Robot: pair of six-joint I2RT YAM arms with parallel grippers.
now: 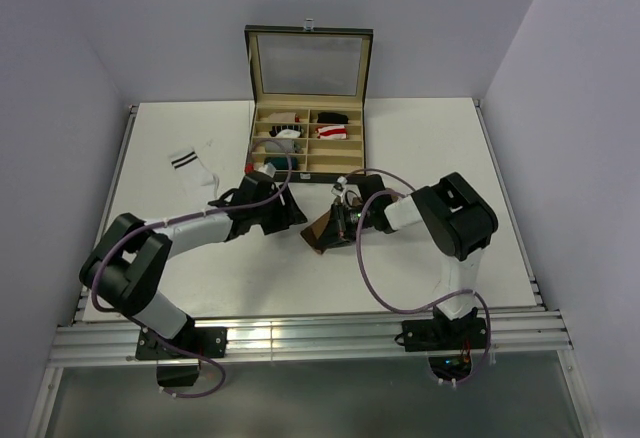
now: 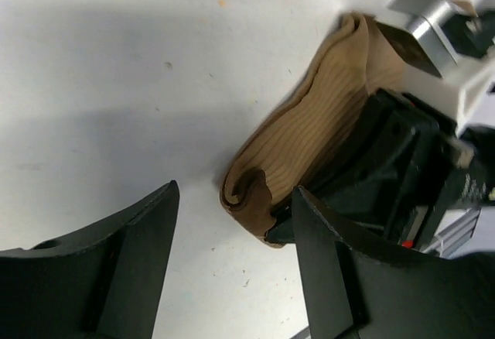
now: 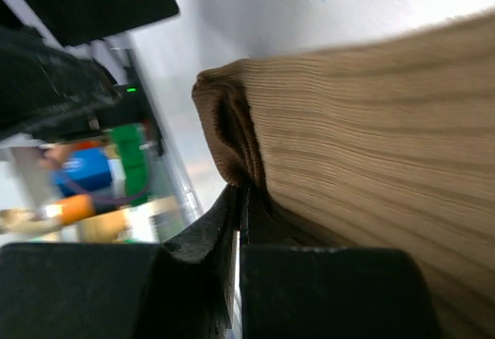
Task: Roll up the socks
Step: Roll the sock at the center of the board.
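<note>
**Tan sock pinched by the right gripper, left gripper open beside it**

Tan ribbed fabric fills most of the right wrist view: the tan sock (image 3: 371, 138) is caught between the two fingers of the right gripper (image 3: 241, 200), which are pressed together on its folded, darker end. From above, the same tan sock (image 1: 325, 230) lies on the white table (image 1: 440, 148) near the middle, between the two arms. The right gripper (image 1: 341, 220) sits on its right side.

The left gripper (image 1: 296, 213) is just to the left of the sock. In the left wrist view the left gripper (image 2: 234, 192) has its fingers spread wide and nothing is between them. The curled end of the tan sock (image 2: 309, 122) lies on the table just beyond the gap. The right finger (image 2: 325, 254) is close to this end, but contact cannot be judged.

The white sock (image 1: 193, 170) with two dark cuff stripes lies flat on the table, well apart to the left. Behind the arms stands a box (image 1: 306, 172) with small compartments, and its glass lid (image 1: 309, 63) is raised. A red-and-white sock (image 1: 333, 133) lies in a compartment of the right column. Some other compartments hold socks too, and the lower ones of the right column are empty.
</note>
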